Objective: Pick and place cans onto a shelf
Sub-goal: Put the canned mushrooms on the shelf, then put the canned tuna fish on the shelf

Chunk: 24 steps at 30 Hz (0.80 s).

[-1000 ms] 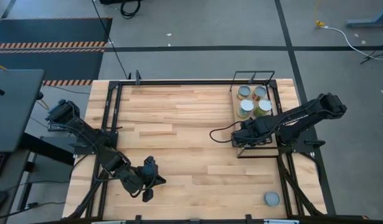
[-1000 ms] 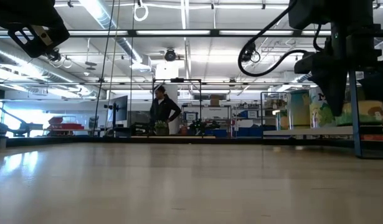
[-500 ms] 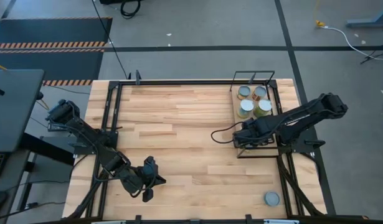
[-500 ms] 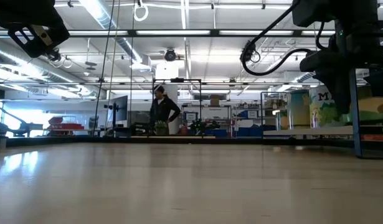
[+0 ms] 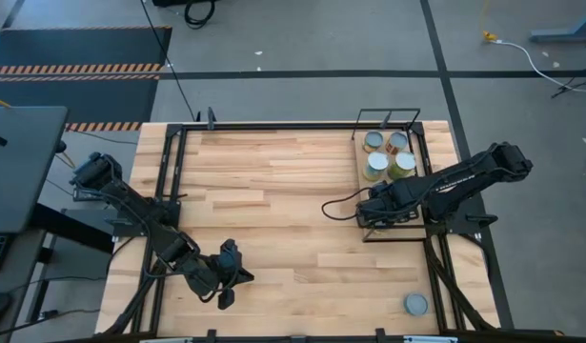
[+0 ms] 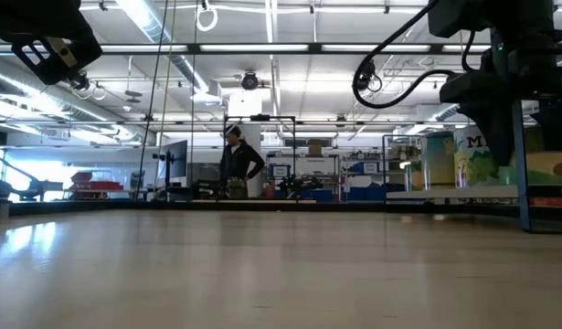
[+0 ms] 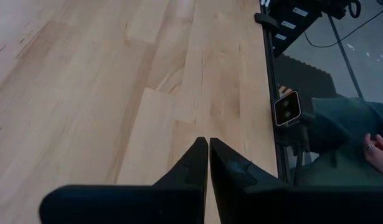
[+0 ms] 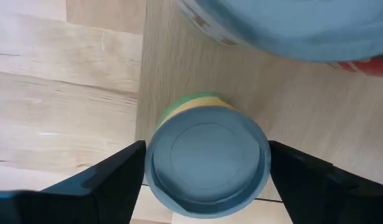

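Note:
My right gripper (image 5: 371,211) hangs over the near end of the brown shelf (image 5: 388,183) and stands around a can (image 8: 207,158) with a silver-grey top and a green and yellow label. Several cans (image 5: 388,152) stand on the shelf's far end. A larger can top (image 8: 284,25) shows just beyond the held can. One can (image 5: 416,304) stands on its base on the table near the front right corner. My left gripper (image 5: 224,286) is shut and empty above the table's front left part, and its fingers also show in the left wrist view (image 7: 208,152). My right gripper pinches the can's round side wall (image 8: 149,163) between its two fingers, one on each side, pointing down from above. The can stands upright over the shelf board's left edge. I cannot tell whether its base rests on the board or hangs just above it.
The shelf's black wire frame (image 5: 388,112) rises at the table's far right. Black rails run along the table's left edge (image 5: 169,191) and right edge (image 5: 435,267). A person's hand (image 7: 378,146) shows beyond the table's edge, and another person (image 6: 237,164) stands far off.
My right gripper has shifted a little toward the table's right edge over the shelf, its fingers still around the can.

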Each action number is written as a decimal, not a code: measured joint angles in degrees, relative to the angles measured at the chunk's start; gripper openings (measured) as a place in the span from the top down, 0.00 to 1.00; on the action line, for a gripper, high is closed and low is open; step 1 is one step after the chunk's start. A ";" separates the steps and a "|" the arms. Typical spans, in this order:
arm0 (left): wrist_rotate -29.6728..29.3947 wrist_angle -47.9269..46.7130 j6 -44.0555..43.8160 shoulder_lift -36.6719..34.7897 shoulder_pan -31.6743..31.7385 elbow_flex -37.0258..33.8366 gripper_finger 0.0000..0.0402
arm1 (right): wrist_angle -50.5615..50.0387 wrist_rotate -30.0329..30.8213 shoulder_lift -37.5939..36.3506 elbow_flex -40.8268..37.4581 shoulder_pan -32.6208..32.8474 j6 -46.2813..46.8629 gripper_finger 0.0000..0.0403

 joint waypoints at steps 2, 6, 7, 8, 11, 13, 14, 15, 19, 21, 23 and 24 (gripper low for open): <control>0.00 -0.01 0.00 0.00 0.00 0.00 0.94 | -0.01 -0.04 0.00 0.00 0.00 -0.10 0.16; 0.00 -0.02 0.00 0.00 0.00 0.00 0.94 | -0.24 0.28 -0.48 0.00 0.00 0.24 0.14; 0.00 0.00 0.00 0.00 0.00 0.00 0.94 | -0.36 0.35 -0.98 0.00 -0.02 0.32 0.14; 0.00 0.00 0.00 0.00 0.00 0.00 0.94 | -0.39 0.43 -1.55 0.03 -0.10 0.22 0.14; 0.02 0.00 0.00 0.00 0.00 0.00 0.94 | -1.84 0.52 -3.43 0.98 -0.11 0.13 0.14; 0.00 -0.02 0.00 0.00 0.00 0.00 0.94 | -3.56 1.50 -4.77 2.34 -0.13 0.11 0.14; 0.00 0.00 0.00 0.00 0.00 0.00 0.94 | -4.42 2.42 -5.51 3.21 -0.13 0.06 0.14; 0.00 0.00 0.00 0.00 0.00 0.00 0.94 | -5.18 3.63 -6.35 4.22 -0.14 -0.31 0.14; 0.01 -0.01 0.00 0.00 0.00 0.00 0.94 | -6.49 11.04 -9.93 9.63 -0.35 -4.48 0.14; 0.01 0.00 0.01 0.00 0.00 0.00 0.94 | -5.71 16.30 -11.44 13.07 -0.39 -8.66 0.14; 0.00 -0.02 0.00 0.00 0.00 0.00 0.94 | -2.24 21.12 -12.34 16.36 -0.37 -14.72 0.14; 0.00 -0.02 0.00 0.00 0.00 0.00 0.94 | 0.73 22.89 -12.67 17.81 -0.12 -18.86 0.14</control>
